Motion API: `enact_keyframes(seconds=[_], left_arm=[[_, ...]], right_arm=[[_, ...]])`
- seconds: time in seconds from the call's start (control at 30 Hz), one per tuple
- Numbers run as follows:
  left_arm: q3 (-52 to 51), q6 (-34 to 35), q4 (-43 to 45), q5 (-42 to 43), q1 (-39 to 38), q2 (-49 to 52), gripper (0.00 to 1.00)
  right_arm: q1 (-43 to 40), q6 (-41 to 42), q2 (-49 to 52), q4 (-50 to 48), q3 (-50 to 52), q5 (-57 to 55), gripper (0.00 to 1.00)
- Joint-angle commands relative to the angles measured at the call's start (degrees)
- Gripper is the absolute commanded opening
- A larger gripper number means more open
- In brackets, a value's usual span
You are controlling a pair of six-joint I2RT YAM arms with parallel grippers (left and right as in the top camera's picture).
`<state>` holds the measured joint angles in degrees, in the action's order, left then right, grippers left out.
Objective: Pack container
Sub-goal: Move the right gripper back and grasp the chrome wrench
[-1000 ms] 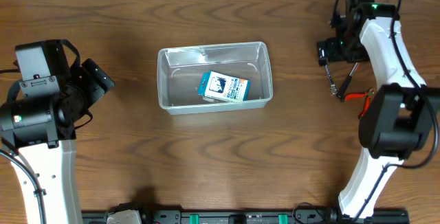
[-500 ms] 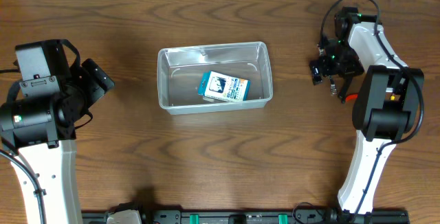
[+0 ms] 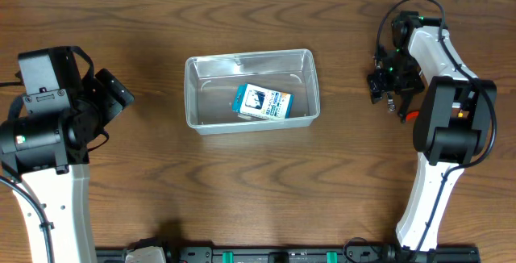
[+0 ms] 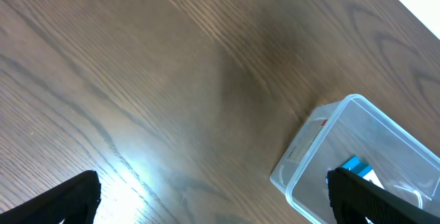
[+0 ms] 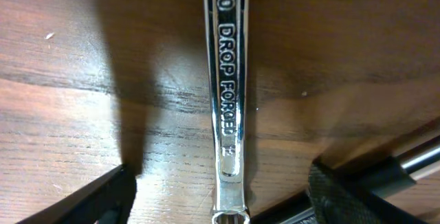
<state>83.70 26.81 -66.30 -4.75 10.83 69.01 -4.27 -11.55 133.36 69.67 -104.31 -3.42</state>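
Right wrist: right claw [image 5: 227, 200] spread wide astride a wrench [image 5: 227, 100] — another tool's shaft [image 5: 416, 157] just beside.

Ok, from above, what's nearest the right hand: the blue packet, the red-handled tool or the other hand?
1. Red-handled tool, just beside the right hand.
2. Blue packet, inside the container, mid-table.
3. Left hand, far across on the left.
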Motion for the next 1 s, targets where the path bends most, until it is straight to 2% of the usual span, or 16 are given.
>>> enact_keyframes(seconds=[0.0,0.07,0.13,0.3,0.4,0.53,0.77,0.97], left_arm=[[-0.1,0.1,-0.3,-0.9,0.2,0.2,0.98],[-0.1,0.1,-0.3,-0.9,0.2,0.2,0.98],[-0.1,0.1,-0.3,-0.9,0.2,0.2,0.98],[-0.1,0.1,-0.3,-0.9,0.2,0.2,0.98],[-0.1,0.1,-0.3,-0.9,0.2,0.2,0.98],[-0.1,0.1,-0.3,-0.9,0.2,0.2,0.98],[-0.1,0.1,-0.3,-0.9,0.2,0.2,0.98],[-0.1,0.1,-0.3,-0.9,0.2,0.2,0.98]], right_arm=[[-0.3,0.8,2.7,-0.2,0.2,-1.3,0.72],[-0.2,0.8,2.7,-0.2,0.2,-1.3,0.56],[-0.2,0.8,2.7,-0.1,0.2,-1.3,0.48],[-0.2,0.8,2.7,0.0,0.2,-1.3,0.45],[-0.2,0.8,2.7,0.0,0.2,-1.3,0.32],[0.0,0.8,2.7,0.0,0.2,-1.2,0.24],[0.4,0.8,2.7,0.0,0.2,-1.2,0.16],[2.1,0.7,2.2,0.0,-1.2,-1.3,0.15]])
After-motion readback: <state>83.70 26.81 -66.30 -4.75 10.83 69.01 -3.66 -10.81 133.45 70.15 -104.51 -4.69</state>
